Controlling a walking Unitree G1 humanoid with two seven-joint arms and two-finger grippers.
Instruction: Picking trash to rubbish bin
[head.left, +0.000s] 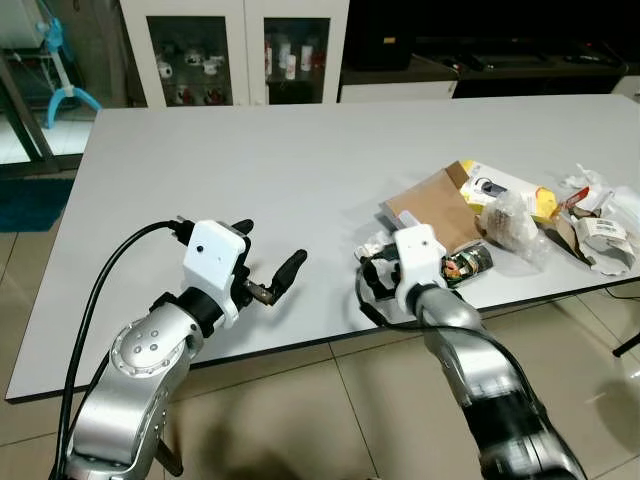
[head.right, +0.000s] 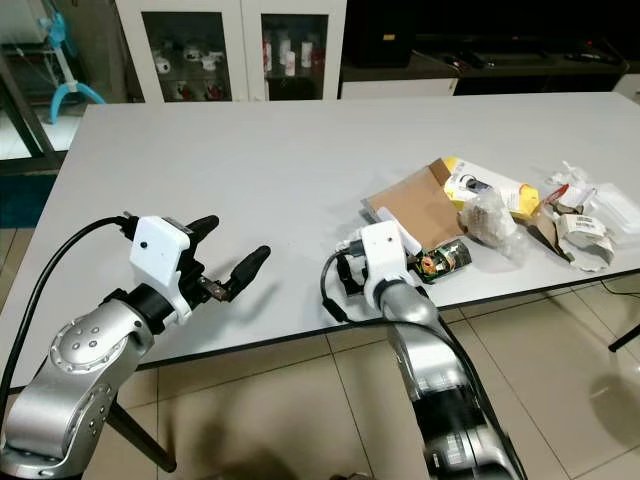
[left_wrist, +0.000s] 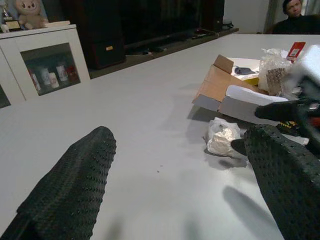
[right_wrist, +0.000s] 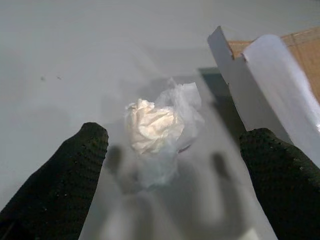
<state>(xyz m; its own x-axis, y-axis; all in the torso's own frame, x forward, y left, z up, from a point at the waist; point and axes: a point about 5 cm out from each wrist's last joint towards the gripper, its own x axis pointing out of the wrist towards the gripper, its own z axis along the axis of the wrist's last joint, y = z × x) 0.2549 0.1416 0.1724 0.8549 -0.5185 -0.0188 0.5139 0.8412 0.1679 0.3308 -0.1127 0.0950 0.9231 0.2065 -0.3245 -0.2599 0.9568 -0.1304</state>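
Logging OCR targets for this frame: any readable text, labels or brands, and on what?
None legible.
White label on the crumpled wrapper: print too small.
Yellow and white box: dark graphic, no readable words.
Can: blurred.
Red tag: blurred.

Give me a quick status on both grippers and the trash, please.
Right gripper open, lined up on crumpled tissue, not touching. Left gripper open, hovering over bare table. Cardboard box right beside tissue.

A white glass-fronted cabinet (head.left: 235, 50) (small bottles inside) stands beyond the grey table (head.left: 250, 170), near a blue stand (head.left: 65, 95).
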